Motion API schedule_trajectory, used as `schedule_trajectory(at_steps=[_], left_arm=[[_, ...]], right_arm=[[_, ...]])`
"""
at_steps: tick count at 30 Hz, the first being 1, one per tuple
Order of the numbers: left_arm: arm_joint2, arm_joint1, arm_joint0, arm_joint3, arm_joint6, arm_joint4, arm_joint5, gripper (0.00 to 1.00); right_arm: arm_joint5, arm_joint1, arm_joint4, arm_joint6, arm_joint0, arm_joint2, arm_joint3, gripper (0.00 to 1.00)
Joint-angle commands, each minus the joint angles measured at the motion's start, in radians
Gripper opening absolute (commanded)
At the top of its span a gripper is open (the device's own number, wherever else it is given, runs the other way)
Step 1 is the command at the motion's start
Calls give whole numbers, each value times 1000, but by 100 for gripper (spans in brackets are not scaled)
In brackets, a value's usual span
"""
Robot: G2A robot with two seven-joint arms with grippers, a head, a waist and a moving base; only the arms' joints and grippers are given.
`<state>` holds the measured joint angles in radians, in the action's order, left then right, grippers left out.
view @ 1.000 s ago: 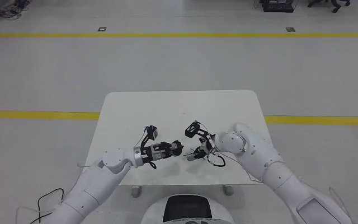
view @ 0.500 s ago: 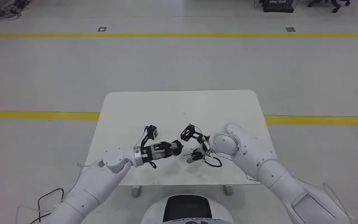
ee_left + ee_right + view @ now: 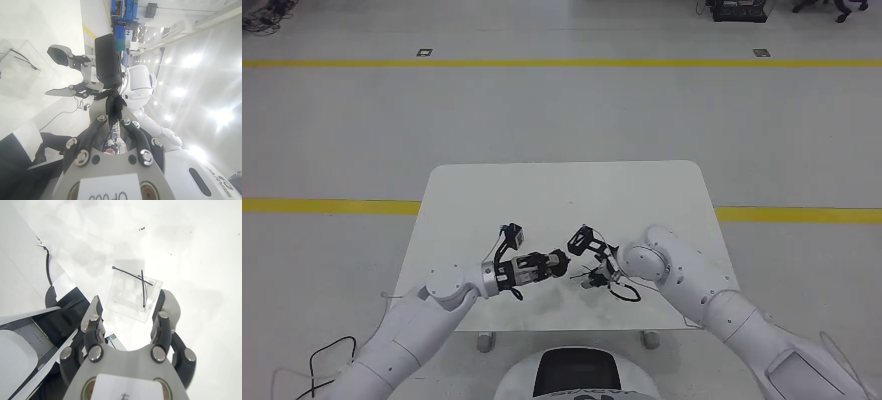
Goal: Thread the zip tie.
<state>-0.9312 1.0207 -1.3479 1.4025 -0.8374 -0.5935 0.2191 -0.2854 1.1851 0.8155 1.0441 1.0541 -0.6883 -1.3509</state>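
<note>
Black zip ties (image 3: 132,276), two of them, lie crossed on or in a clear plastic box (image 3: 122,296); I cannot tell which. The box sits on the white worktop (image 3: 542,190). Neither tie is looped, so by my reckoning the threading has not begun and the job is at the pick-up step. The right hand (image 3: 129,299) hangs just above the box with its jaws spread wide and nothing held, and one tie's end lies between the tips. The left hand (image 3: 113,112) is up off the worktop, near the right one and pointing at it, with its fingers pinched together. A thin dark strip seems to run between them, but I cannot say whether that is a tie or only the pads. The next move, I'd guess, calls for the right hand to come down squarely over one tie and close on it alone. It should do so away from where the two cross, and without nudging the light box aside. As for writing, a white label (image 3: 111,184) on the left hand's base has print cut off by the edge, and the right hand carries the like. A blue sign (image 3: 125,32) far across the room is too small to make out.
</note>
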Motion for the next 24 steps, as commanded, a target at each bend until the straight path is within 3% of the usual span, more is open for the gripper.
schedule_trajectory(at_steps=[1,12,15,24], left_arm=[[-15,-5,-7,2,1,2,5,0],[-145,-44,-96,70,-4,-2,10,0],[-157,-49,-111,88,-9,-3,8,0],[-157,-49,-111,88,-9,-3,8,0]], right_arm=[[1,-1,8,3,2,-2,-3,53],[1,8,58,-9,-1,28,6,43],[8,13,81,-18,-4,43,15,39],[44,32,170,-32,-9,92,25,36]])
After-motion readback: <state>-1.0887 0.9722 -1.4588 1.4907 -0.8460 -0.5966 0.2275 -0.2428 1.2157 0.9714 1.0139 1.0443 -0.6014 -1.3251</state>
